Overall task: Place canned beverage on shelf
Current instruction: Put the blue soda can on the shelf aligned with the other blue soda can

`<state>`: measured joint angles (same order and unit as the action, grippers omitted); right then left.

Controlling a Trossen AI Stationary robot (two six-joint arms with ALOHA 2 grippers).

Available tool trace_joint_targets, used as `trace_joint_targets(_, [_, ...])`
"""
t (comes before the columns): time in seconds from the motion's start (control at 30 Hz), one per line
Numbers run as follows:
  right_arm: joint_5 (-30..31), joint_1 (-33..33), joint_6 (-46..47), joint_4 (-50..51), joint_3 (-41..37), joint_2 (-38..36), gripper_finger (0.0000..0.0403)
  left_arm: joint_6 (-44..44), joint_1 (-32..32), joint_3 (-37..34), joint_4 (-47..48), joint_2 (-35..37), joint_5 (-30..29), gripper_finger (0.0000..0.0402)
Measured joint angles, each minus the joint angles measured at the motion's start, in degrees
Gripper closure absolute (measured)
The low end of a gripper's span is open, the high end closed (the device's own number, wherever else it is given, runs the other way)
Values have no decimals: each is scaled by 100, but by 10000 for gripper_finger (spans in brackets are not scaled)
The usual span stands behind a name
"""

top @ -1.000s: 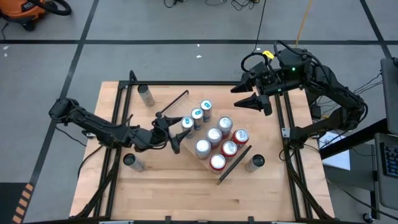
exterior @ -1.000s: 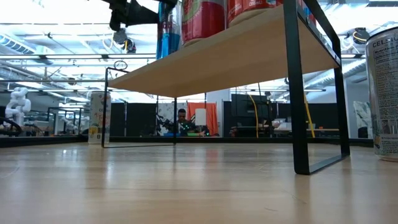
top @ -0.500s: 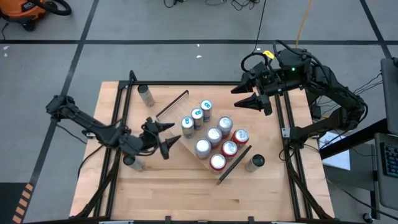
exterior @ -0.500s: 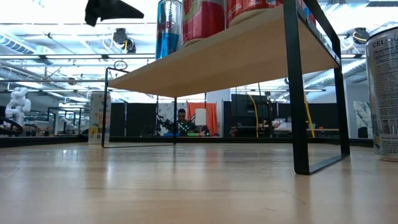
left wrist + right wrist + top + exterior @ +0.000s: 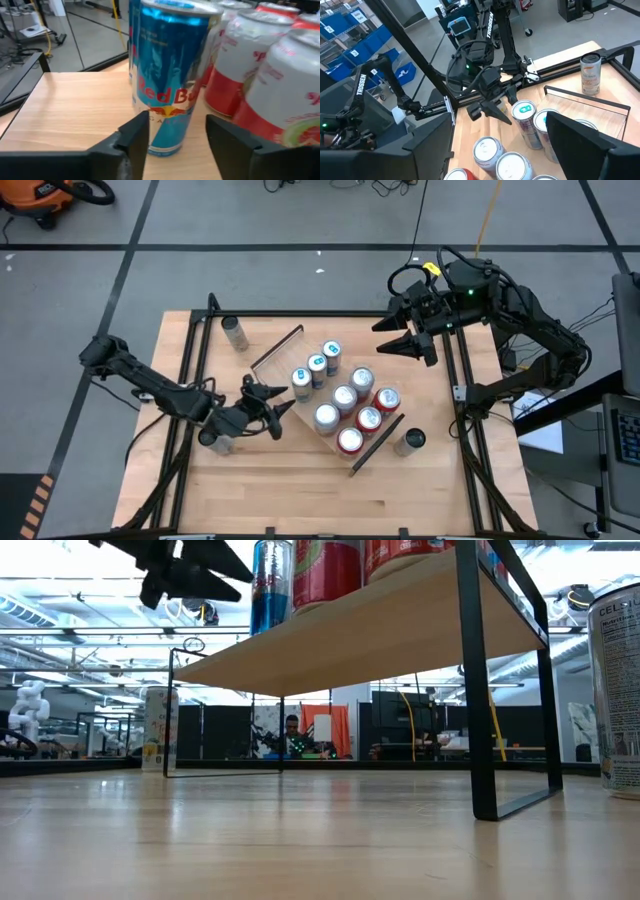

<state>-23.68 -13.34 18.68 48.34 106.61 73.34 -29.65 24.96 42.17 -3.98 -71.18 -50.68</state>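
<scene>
Jaws of the left gripper (image 5: 272, 405) stand apart and hold nothing; in the left wrist view its two dark fingers (image 5: 131, 142) frame a tall blue and silver energy-drink can (image 5: 170, 75) without touching it. That can stands upright on the light-wood shelf with thin black end rails (image 5: 283, 408), at the shelf's edge nearest the left gripper. Two more blue-topped cans (image 5: 324, 360) stand in a row with it, and beside them stand six wider cans, three silver-topped (image 5: 344, 396) and three red-topped (image 5: 369, 418).

Jaws of the right gripper (image 5: 402, 345) also stand apart and empty. This gripper hangs over the far right part of the wooden tabletop (image 5: 300, 490), well apart from the shelf.

Three loose cans stand on the tabletop off the shelf: one near the far left corner (image 5: 234, 333), one beside the left arm (image 5: 211, 440), one near the shelf's right end rail (image 5: 409, 441).

In the low view, a person (image 5: 292, 736) shows in the room beyond the table.
</scene>
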Motion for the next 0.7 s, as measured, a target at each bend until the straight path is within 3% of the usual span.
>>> trace_joint_targets(0.37, [140, 0, -28, 0, 0, 5, 101, -1, -257, 0, -4, -153, 84, 313])
trace_joint_targets(0.7, [140, -4, -92, -1, 2, 179, 101, 35, -325, 0, 16, -153, 372, 331])
